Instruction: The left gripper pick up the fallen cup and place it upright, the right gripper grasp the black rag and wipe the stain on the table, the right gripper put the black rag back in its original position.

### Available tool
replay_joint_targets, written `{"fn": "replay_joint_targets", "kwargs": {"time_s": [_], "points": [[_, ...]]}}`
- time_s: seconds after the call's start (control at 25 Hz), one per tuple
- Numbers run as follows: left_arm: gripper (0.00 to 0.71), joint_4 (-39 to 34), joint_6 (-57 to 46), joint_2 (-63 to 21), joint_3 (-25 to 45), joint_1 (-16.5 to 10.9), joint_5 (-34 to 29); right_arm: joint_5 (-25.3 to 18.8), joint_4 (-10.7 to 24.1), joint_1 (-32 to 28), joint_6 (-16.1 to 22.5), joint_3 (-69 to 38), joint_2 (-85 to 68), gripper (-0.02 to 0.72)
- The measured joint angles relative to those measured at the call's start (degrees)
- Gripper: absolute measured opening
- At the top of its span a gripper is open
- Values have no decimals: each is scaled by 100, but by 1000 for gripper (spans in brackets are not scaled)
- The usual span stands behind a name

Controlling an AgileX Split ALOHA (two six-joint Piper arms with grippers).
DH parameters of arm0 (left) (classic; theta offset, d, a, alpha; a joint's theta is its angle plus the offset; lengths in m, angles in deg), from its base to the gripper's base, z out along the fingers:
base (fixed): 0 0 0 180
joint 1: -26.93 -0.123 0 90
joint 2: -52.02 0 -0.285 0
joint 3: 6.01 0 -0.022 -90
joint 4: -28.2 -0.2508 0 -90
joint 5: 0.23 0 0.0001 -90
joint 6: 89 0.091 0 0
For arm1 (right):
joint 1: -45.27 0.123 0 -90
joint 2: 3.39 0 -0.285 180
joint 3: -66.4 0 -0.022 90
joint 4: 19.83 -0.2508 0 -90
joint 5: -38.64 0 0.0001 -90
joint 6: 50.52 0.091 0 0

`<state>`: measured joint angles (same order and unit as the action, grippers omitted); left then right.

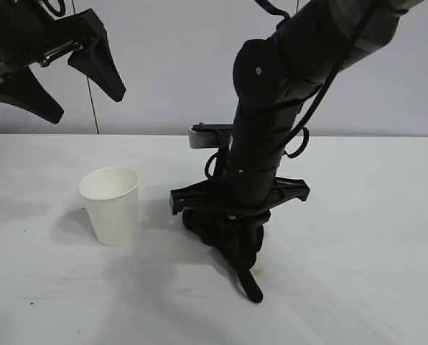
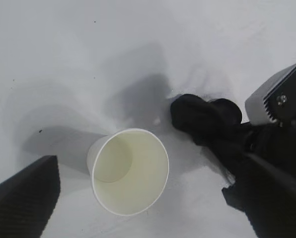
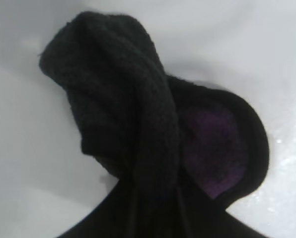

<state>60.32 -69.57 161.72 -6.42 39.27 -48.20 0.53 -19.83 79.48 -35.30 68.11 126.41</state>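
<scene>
Between the jaws first, as you would list them. Right gripper [image 1: 225, 230], black, two-fingered, with grey block and looping cable: pointed down at the centre of the table; you see its jaws clamped on the black rag [image 1: 228, 241], which is pressed to the surface beneath it. In the right wrist view the bunched black knitted cloth [image 3: 138, 134] fills most of the frame, folded over itself, with white tabletop around it.

Left gripper [image 1: 59, 75], black, with two long wedge-shaped fingers: raised high at the upper left of the exterior view; jaws apart, nothing between them. Both of its fingers [image 2: 24, 198] show at the edges of the left wrist view.

Outward from these you find:
- Small white tapered paper cup [image 1: 111, 205]: upright on the table, mouth up, near the rag on its left in the exterior view, not touching it. Seen from above, its inside is bare [image 2: 130, 171].
- Rag's thin strap-like tail [image 1: 248, 284]: trails from the bunch toward the near edge.
- Yellowish trace of the stain [image 1: 258, 272]: a faint mark just beside the tail; you cannot make out more of it.
- Wide matte white table [image 1: 357, 237]: carries all of the above.
</scene>
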Motion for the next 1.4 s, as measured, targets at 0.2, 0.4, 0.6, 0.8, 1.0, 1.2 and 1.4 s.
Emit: {"fn": "replay_joint_targets", "kwargs": {"time_s": [0.2,0.4,0.6,0.8,1.0,1.2,1.4], "points": [[694,0,0,0,0,0,-6,305,52,-29,128,-768,-419,83],[694,-2,0,0,0,0,-10,565,253,-258,339,-1715,-961,83],[694,-2,0,0,0,0,-23,855,342,-792,576,-1878,-1046,83],[694,-2,0,0,0,0,-42,1071,412,-1321,595,-1859,-1091,83],[694,-2,0,0,0,0,-47,759,424,-1590,595,-1364,-1168,381],[694,241,0,0,0,0,-71,-226,104,-1760,110,-344,-1175,664],[694,465,0,0,0,0,-77,-663,-1252,-1906,-693,389,-1180,667]]}}
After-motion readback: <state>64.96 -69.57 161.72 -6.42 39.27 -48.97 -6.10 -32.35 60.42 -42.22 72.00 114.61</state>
